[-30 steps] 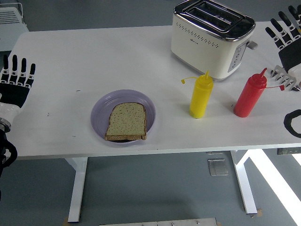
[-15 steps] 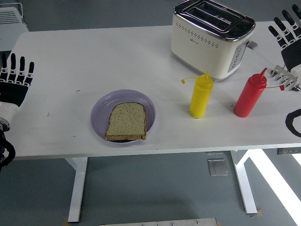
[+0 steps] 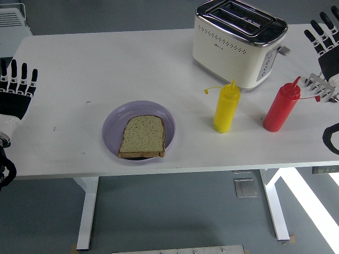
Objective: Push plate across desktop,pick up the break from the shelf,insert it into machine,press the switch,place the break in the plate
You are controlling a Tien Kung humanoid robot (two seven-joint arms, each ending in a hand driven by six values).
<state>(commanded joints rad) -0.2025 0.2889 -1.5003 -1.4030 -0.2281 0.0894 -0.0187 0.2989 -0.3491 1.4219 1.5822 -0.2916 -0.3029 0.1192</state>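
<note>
Bread slice (image 3: 142, 137) is lying flat on the lilac plate (image 3: 112, 120), near the front edge of the white table (image 3: 106, 63), left of centre. The toaster (image 3: 238, 42) is standing at the back edge, right of centre, with both slots showing empty. From this layout I am judging the last step, bread onto plate, as done.

Change over the last second: the right hand (image 3: 324, 38) is holding almost still at the right edge, well apart from the toaster's lever side. Its fingers are spread and carrying nothing. The left hand (image 3: 17, 87) is hovering at the left edge, fingers straight and released, also empty; it is drifting only slightly. Plate and bread are not moving between pictures.

The yellow bottle (image 3: 226, 107) and red bottle (image 3: 281, 107) are standing upright in front of the toaster, untouched. A metal rack (image 3: 321, 88) is showing at the right edge, partly cut off.

Reading: both arms are clear and almost still, so the sequence is probably ending.
</note>
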